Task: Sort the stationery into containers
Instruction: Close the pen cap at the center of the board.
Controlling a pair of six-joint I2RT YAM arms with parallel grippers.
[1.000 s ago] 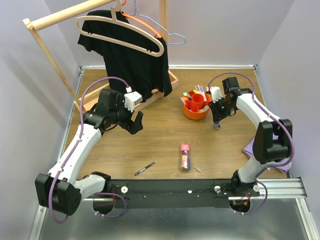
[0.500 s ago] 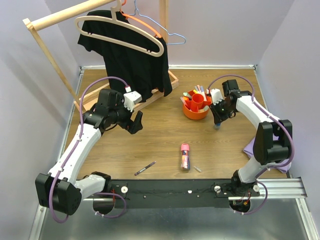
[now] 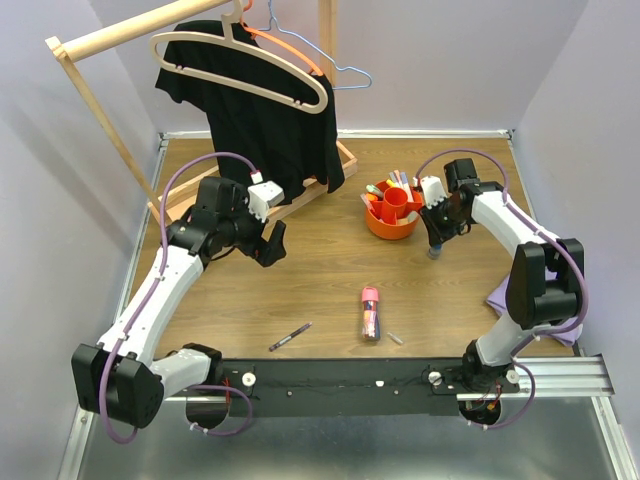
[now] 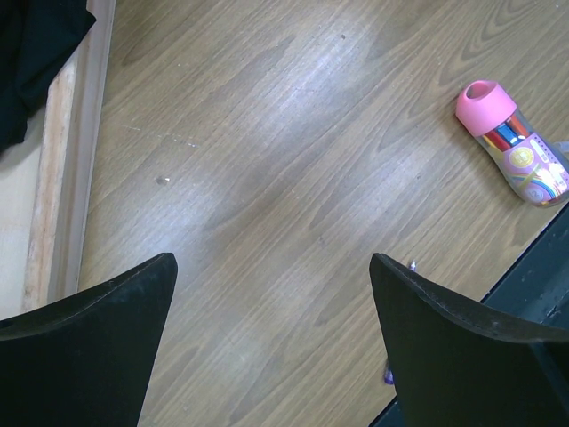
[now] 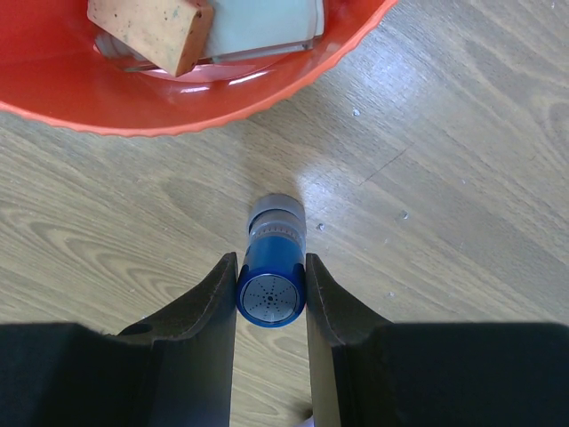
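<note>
This is a robotics lab test cell, not a lived-in room; plain pale walls (image 3: 50,200) box in a wooden table (image 3: 330,270) on three sides, with no furniture or decoration beyond them; a metal rail (image 3: 560,375) and a black mounting plate (image 3: 340,385) run along the near edge, and the left arm (image 3: 160,290) and right arm (image 3: 530,270) are bolted there, trailing exposed purple cables (image 3: 185,180); the objects read as staged props from unrelated settings: a wooden clothes rack (image 3: 100,110) with a black shirt (image 3: 260,120) and hangers (image 3: 240,65), an orange desk organiser (image 3: 390,228), a folded purple cloth (image 3: 500,295).
</note>
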